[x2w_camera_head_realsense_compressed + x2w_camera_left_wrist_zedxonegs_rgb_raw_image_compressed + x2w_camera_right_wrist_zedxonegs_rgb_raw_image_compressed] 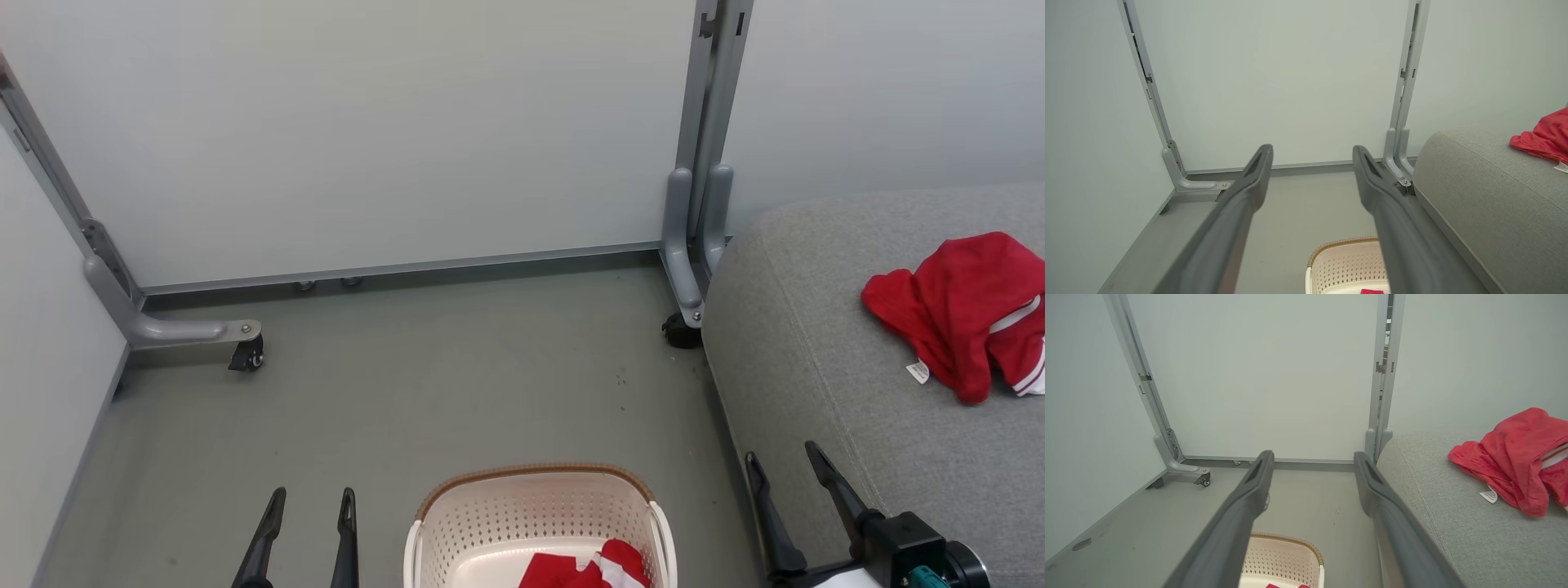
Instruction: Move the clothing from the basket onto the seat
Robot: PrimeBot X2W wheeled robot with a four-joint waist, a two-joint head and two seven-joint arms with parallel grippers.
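The left tool [314, 492] stands wide and empty just left of the basket [490, 523]. The right tool [780, 451], also wide and empty, hangs on the basket's other side, over the seat [816, 367] edge. A red garment [600, 567] lies in the basket, which stands on the floor [449, 392]. Farther off, a second red garment [963, 310] lies crumpled on the seat. A pale partition [408, 147] stands behind.

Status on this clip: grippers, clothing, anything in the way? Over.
Left gripper and right gripper open, empty. One red garment on the seat; second red garment lies in the basket. Nothing seen blocking basket to seat.
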